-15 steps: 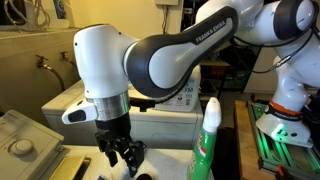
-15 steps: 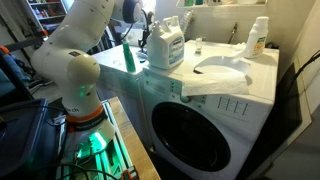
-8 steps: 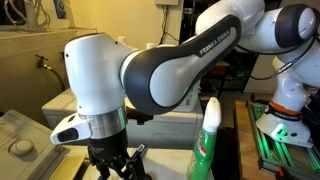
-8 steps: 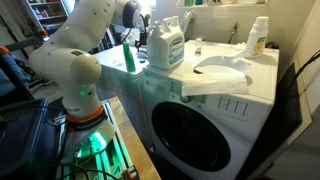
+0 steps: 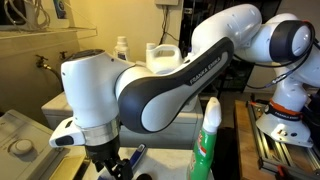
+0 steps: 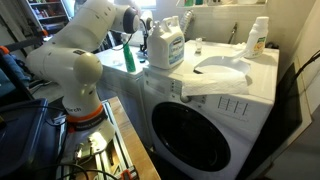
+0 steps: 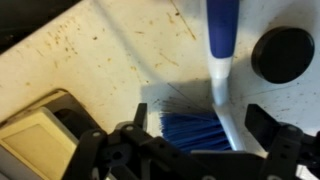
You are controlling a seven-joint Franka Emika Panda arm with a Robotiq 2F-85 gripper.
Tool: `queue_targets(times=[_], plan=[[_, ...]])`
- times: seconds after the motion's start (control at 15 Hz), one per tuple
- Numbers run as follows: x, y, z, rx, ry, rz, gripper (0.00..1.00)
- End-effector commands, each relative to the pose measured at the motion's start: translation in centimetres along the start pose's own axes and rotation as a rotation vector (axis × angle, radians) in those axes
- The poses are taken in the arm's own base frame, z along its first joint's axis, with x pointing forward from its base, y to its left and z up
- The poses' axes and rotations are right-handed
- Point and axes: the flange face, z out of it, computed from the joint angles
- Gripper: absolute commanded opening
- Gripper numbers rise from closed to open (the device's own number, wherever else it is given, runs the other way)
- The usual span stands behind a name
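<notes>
1. Hovering low over the worktop (image 7: pixel 80 60), the gripper (image 7: pixel 200 118) hangs directly above the brush (image 7: pixel 217 70). No contact is visible.
2. Fingers (image 7: pixel 140 125): spread wide apart, one on each side of the blue bristles, holding nothing.
3. Brush: lies flat on the speckled white worktop. Its bristle head sits between the fingers, and its white neck and blue handle run toward the top of the wrist view.
4. Neighbours: a black disc (image 7: pixel 283 52) sits just beside the handle. A beige box (image 7: pixel 40 140) lies near the bristles on the opposite side.
5. Surroundings: in an exterior view a green bottle (image 5: pixel 207 135) stands near the gripper, with a jug (image 5: pixel 165 55) farther back.
6. Step in hand, as judged: the approach for picking up the brush. The gripper is lined up over it but not yet down at grasp height.
7. Next move calls for a small shift toward the handle, so the fingers close across the firm neck rather than the soft bristles. A straight descent and a closing of the fingers would follow.
8. Risk noted: the disc leaves little room for the finger on that side, and a hold on bristles alone would likely slip.
</notes>
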Motion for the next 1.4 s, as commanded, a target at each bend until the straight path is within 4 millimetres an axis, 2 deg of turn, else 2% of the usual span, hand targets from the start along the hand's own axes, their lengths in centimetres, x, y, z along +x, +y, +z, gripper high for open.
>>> queue_targets(times=[0.0,0.33,0.4,0.47,0.53,0.6,0.67,0.87,1.13,1.2,1.33], plan=[[0.1,0.7,0.7,-0.058,-0.06,0.056,1.0],[0.0,0.1,1.4,0.001,-0.095,0.07,1.0],[0.2,0.0,1.4,0.02,-0.078,0.07,0.96],[0.4,-0.1,1.5,0.023,-0.067,0.065,0.79],[0.6,-0.1,1.5,0.022,-0.058,0.062,0.71],[0.7,-0.1,1.5,0.016,-0.05,0.057,0.71],[0.8,0.0,1.5,0.013,-0.042,0.057,0.64],[0.7,0.2,1.9,0.01,-0.051,0.056,0.38],[0.4,0.4,2.3,0.012,-0.061,0.058,0.09],[0.4,0.4,2.2,0.008,-0.063,0.054,0.03],[0.5,0.4,1.5,0.01,-0.059,0.048,0.04]])
